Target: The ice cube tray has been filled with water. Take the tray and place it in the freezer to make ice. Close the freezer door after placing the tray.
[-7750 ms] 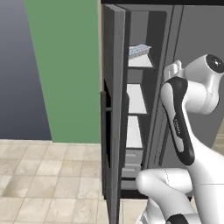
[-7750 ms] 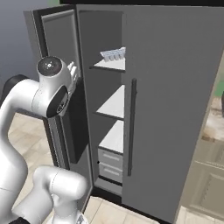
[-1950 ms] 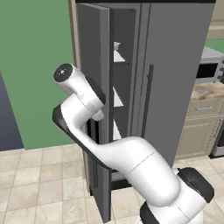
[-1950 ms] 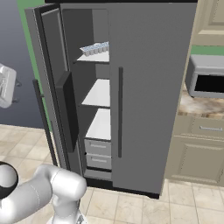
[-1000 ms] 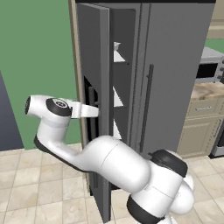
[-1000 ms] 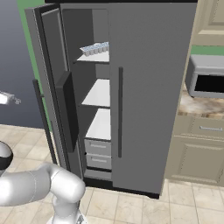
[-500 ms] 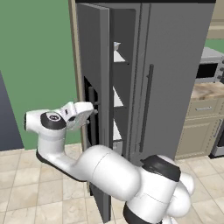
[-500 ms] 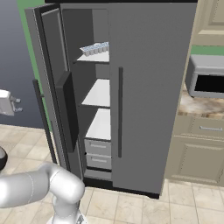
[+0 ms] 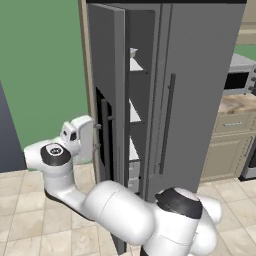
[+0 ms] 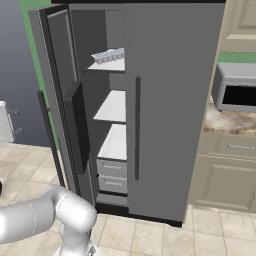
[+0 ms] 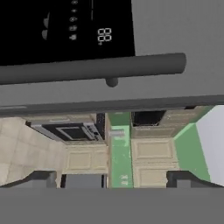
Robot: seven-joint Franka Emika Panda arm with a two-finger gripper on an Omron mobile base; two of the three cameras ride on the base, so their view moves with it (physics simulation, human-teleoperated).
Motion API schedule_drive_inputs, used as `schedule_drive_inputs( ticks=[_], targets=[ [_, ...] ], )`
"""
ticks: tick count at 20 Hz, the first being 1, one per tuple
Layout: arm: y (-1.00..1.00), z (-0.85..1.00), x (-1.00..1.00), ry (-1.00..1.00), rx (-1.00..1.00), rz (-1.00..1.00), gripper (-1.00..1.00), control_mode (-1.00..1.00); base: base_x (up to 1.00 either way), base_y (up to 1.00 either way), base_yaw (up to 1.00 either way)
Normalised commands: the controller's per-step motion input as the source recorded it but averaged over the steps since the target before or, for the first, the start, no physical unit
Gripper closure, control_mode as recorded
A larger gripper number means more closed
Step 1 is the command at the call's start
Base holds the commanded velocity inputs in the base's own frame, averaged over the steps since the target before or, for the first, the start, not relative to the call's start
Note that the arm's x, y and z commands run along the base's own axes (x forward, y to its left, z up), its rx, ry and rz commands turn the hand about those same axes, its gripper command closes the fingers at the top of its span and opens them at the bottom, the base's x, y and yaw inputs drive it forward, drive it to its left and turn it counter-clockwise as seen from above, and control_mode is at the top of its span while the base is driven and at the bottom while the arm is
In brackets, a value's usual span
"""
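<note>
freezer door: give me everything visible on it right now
The freezer door is a tall, narrow, matte grey panel, swung wide open on its left-side hinge, so the white shelves show, with the ice cube tray on the top one. A dark bin juts from its inner face. Its outer face, in the hand view, carries a black dispenser panel with pale icons and an "88" readout, beside a long dark bar handle. The hand hovers by that outer face; whether it touches is unclear.
</note>
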Motion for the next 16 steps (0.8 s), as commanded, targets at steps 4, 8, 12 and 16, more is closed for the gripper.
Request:
schedule_drive_inputs(
  ticks=[4,8,12,16],
  targets=[
    [0.26,-0.17,0.0,0.24,-0.28,0.13,-1.0,-1.0,0.0,0.0,0.0],
    [0.28,-0.33,0.0,0.25,-0.29,0.13,-1.0,-1.0,0.0,0.0,0.0],
    [0.16,-0.33,0.0,0.25,-0.26,0.15,-1.0,-1.0,0.0,0.0,0.0],
    [0.22,-0.33,0.0,0.26,-0.26,0.13,-1.0,-1.0,0.0,0.0,0.0]
  ],
)
